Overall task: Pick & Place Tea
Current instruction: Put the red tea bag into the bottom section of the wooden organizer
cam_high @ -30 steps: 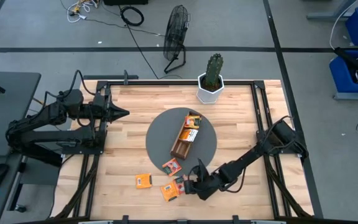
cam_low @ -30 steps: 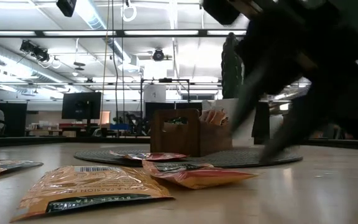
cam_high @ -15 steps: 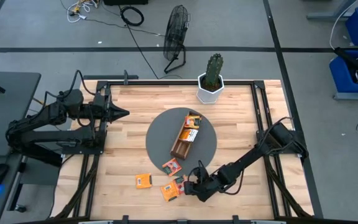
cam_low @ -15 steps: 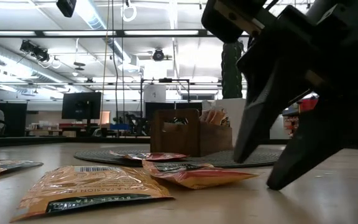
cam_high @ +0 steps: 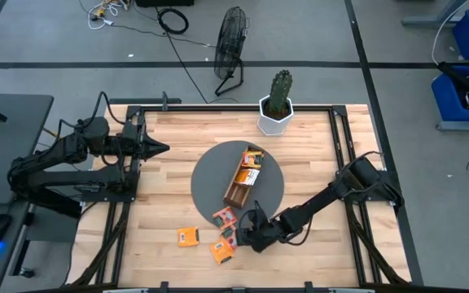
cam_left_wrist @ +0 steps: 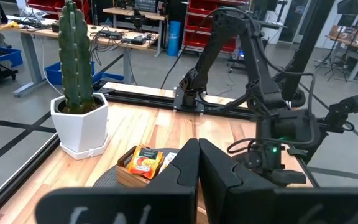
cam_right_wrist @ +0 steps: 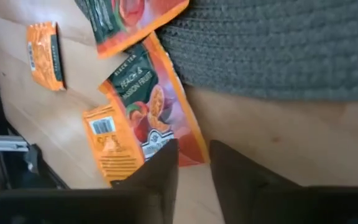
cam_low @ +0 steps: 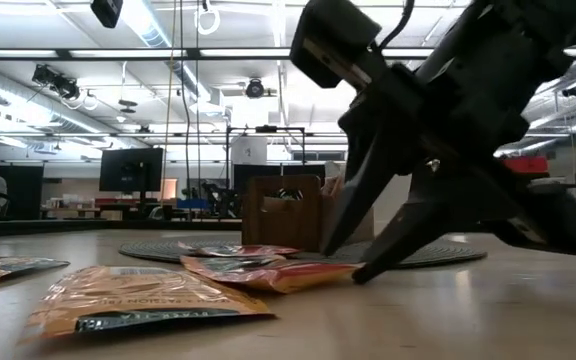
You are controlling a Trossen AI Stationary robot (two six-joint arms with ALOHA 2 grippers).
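Right fingers closing around a tea sachet at the mat's edge

The right gripper point(cam_high: 244, 233) has its fingers point(cam_right_wrist: 160, 174) either side of an orange sachet point(cam_right_wrist: 151, 115) near the desk's point(cam_high: 161, 179) front edge, grip not clear; other sachets point(cam_high: 188, 236) lie beside it; the left gripper point(cam_high: 159, 147) waits clenched at the left edge.

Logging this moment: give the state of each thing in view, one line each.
right gripper: low at the table, fingers around the edge of an orange sachet.
left gripper: shut, waiting at the table's left side.
wooden tray: on the grey mat, holding sachets.
loose sachets: lying flat on the table.
cactus: upright in its white pot.
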